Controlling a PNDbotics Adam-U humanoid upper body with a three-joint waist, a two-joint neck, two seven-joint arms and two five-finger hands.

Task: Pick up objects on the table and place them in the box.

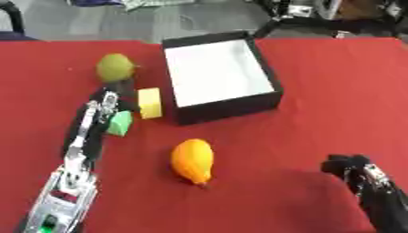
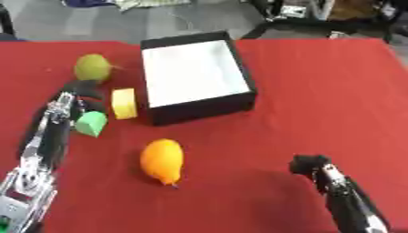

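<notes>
A black box (image 1: 269,77) with a white inside stands at the table's far middle, with nothing in it. A green pear-like fruit (image 1: 114,67) lies to its left. A yellow block (image 1: 149,103) sits by the box's near left corner, and a green block (image 1: 120,123) lies just left of that. An orange fruit (image 1: 193,160) lies nearer, in the middle. My left hand (image 1: 106,101) reaches in from the lower left, open, between the green fruit and the green block, holding nothing. My right hand (image 1: 349,164) shows at the lower right, away from all objects.
The table is covered in red cloth (image 1: 334,113). Its far edge runs behind the box, with grey floor and dark equipment (image 1: 318,11) beyond. A dark chair part (image 1: 12,18) shows at the far left.
</notes>
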